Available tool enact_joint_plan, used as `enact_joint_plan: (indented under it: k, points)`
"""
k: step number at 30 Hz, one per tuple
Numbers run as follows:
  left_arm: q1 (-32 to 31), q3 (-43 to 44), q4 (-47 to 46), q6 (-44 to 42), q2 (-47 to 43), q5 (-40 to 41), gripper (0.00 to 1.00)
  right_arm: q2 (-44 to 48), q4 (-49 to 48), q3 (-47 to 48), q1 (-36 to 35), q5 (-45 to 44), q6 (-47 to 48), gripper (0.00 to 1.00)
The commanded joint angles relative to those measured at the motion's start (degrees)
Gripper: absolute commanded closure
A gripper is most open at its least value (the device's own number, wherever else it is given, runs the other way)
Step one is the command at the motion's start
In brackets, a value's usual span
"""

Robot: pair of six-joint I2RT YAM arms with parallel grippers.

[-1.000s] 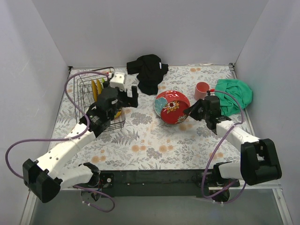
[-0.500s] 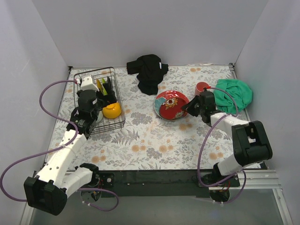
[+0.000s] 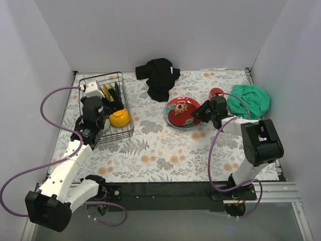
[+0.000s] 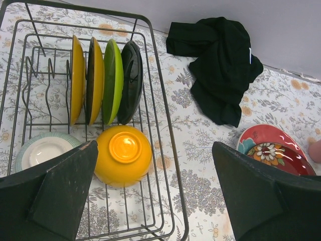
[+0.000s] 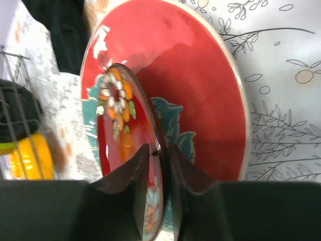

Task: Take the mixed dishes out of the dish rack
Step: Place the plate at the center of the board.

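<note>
The black wire dish rack [image 3: 131,131] stands at the left. In the left wrist view the rack [image 4: 171,145] holds two yellow plates [image 4: 76,78], a green plate [image 4: 114,75] and a black plate [image 4: 131,75] upright, an upturned orange bowl [image 4: 123,153] and a white bowl [image 4: 44,150]. My left gripper [image 3: 111,103] hangs open and empty above them [image 4: 165,201]. My right gripper [image 3: 199,113] is shut on the rim of a red patterned plate [image 5: 118,125], tilted over a second red plate [image 5: 200,100] lying on the table. The pink-red cup [image 3: 216,92] stands behind it. No dark blue mug is in view.
A black cloth [image 3: 159,78] lies at the back centre, also in the left wrist view [image 4: 220,65]. A green cloth [image 3: 249,100] lies at the back right beside the cup. White walls close in the flowered table on three sides.
My left gripper has swung left from beyond the rack's right edge to above the rack. My right gripper has lowered the red patterned plate closer onto the second red plate.
</note>
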State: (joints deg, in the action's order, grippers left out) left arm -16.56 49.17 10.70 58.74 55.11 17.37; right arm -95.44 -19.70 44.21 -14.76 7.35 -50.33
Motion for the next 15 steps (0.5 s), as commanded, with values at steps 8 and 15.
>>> enact_joint_plan:
  k: [8, 15]
  points:
    - [0.03, -0.65, -1.03, -0.29, -0.80, 0.04, 0.02, -1.33, 0.63, 3.52, 0.09, -2.25, 4.26, 0.51]
    - [0.12, -0.65, -1.12, -0.47, -0.01, 0.12, 0.02, -0.71, 5.46, 6.85, 0.09, -5.15, 9.01, 0.35]
